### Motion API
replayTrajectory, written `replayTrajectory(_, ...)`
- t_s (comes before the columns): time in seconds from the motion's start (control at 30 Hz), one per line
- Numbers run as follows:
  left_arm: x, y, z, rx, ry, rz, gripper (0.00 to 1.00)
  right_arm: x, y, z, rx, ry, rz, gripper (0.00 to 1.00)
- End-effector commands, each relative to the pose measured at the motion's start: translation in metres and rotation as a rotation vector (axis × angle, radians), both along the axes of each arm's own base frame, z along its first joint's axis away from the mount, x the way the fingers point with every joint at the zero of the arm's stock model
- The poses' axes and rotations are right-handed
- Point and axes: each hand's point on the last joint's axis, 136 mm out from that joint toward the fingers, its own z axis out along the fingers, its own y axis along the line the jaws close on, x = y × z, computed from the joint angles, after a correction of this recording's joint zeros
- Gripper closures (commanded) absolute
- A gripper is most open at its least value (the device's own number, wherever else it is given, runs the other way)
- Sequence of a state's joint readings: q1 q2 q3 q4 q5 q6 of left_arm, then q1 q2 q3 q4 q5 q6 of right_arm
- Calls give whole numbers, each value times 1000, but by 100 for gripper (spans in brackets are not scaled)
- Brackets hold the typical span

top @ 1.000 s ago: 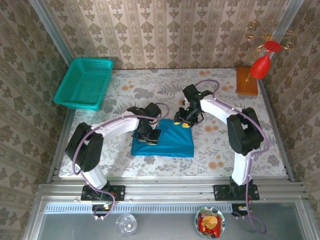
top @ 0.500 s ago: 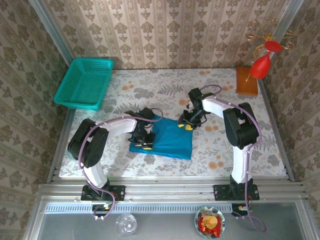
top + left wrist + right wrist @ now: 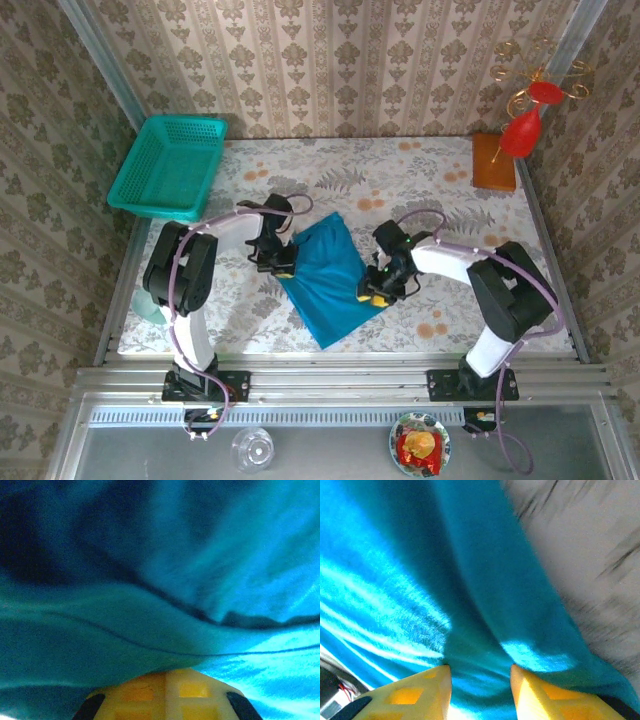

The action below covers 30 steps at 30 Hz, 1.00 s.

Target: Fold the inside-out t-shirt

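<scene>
- The inside-out t-shirt (image 3: 325,275) is bright blue. It lies folded near the middle of the counter (image 3: 420,180), turned at a slant, with one corner pointing to the near edge.
- The left tool (image 3: 279,264) sits at the shirt's left edge. Its fingers are pressed together on the cloth.
- In the left wrist view, blue cloth (image 3: 160,580) hangs in soft folds right over a yellow finger (image 3: 165,695).
- The right tool (image 3: 375,293) sits at the shirt's right edge.
- In the right wrist view, its two yellow fingers (image 3: 420,692) stand a little apart, and a thick fold of the shirt (image 3: 420,555) lies between them. The flowery counter (image 3: 580,555) shows just beside the cloth, but it is blurry.
- A teal mesh basket (image 3: 150,207) sits at the far left corner, well apart from the shirt.
- An orange-brown block (image 3: 493,162) sits at the far right corner, with a red ornament (image 3: 522,130) on gold wire next to it.
</scene>
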<state>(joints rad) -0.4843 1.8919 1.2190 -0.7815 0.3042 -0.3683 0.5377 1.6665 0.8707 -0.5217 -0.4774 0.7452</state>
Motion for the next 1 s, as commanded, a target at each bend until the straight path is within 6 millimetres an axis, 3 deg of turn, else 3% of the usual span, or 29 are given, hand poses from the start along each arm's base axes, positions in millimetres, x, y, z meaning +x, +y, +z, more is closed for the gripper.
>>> replayTrajectory(0.0,21,28,-19,109,-43,-16,95,-41,4,-20,-87,90,-35,60)
replayTrajectory(0.2,41,20,-15,69,-102,-30,95,-70,54,-17,-34,95,29,60)
replayTrajectory(0.3,49,15,-11,42,-135,-31,95,-69,74,-5,23,74,74,60)
replayTrajectory(0.43,53,12,-4,24,-164,-30,95,-52,82,24,81,19,113,59)
replayTrajectory(0.57,55,12,18,-10,-233,-10,92,-17,68,55,106,-66,89,58)
replayTrajectory(0.63,56,12,31,-41,-263,6,90,-4,50,60,86,-72,64,58)
replayTrajectory(0.8,50,13,57,-128,-290,51,86,48,2,61,25,-110,-21,59)
replayTrajectory(0.87,45,17,58,-136,-285,64,85,74,-17,59,-24,-131,-50,59)
replayTrajectory(0.97,37,21,56,-132,-274,72,85,110,-27,54,-38,-150,-74,59)
